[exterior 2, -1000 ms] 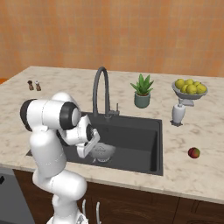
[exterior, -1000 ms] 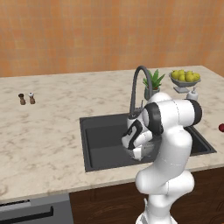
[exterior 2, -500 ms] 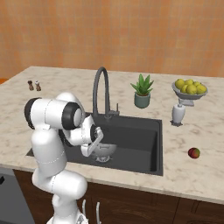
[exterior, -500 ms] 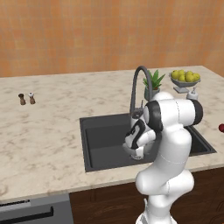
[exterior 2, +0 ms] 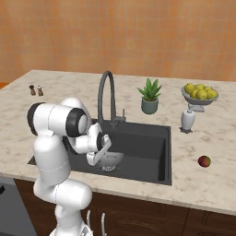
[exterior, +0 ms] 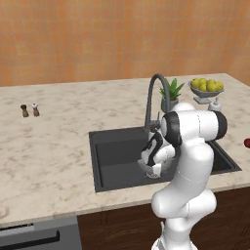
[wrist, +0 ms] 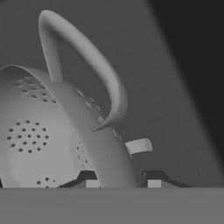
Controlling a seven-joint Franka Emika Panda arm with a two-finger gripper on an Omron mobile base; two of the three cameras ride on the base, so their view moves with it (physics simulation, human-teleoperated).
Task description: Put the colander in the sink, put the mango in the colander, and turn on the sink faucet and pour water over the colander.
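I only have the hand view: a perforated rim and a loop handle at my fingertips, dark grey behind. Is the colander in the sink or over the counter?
Observer: In the sink. The right base view shows the colander low inside the sink, at its near side.
Operator: Where is the mango?
Observer: The mango lies on the counter to the right of the sink, apart from it and not in the colander.
Operator: Is water running?
Observer: No stream shows. The sink faucet stands at the back edge, its spout arching forward over the basin.
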